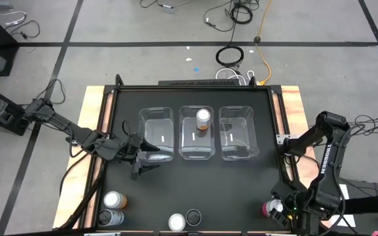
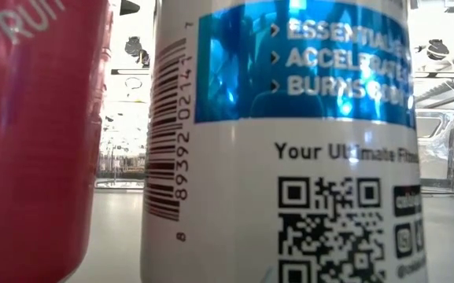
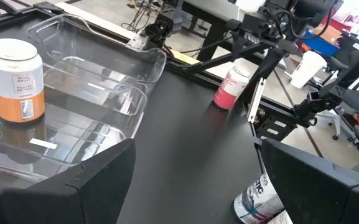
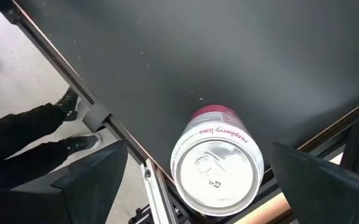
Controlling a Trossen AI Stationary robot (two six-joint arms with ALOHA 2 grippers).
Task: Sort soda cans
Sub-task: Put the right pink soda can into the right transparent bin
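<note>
Several soda cans show in the high view. An orange can [image 1: 204, 118] [image 3: 14, 78] stands upright in the middle clear bin. Along the near edge stand another orange can [image 1: 114, 200], a grey can [image 1: 110, 217], a silver-topped can [image 1: 177, 222] and a dark-topped can [image 1: 193, 216]. A pink can [image 1: 272, 208] [image 4: 216, 165] stands at the near right corner. My right gripper [image 4: 207, 180] hangs open above it, one finger on each side, apart from it. My left gripper [image 1: 146, 162] [image 3: 195, 186] is open and empty in front of the left bin.
Three clear bins sit in a row mid-table: left [image 1: 156, 134], middle [image 1: 196, 141], right [image 1: 236, 134]. In the low view a pink can [image 2: 30, 134] and a white-and-blue can [image 2: 289, 141] fill the picture. A person's legs [image 4: 23, 137] stand by the table's frame.
</note>
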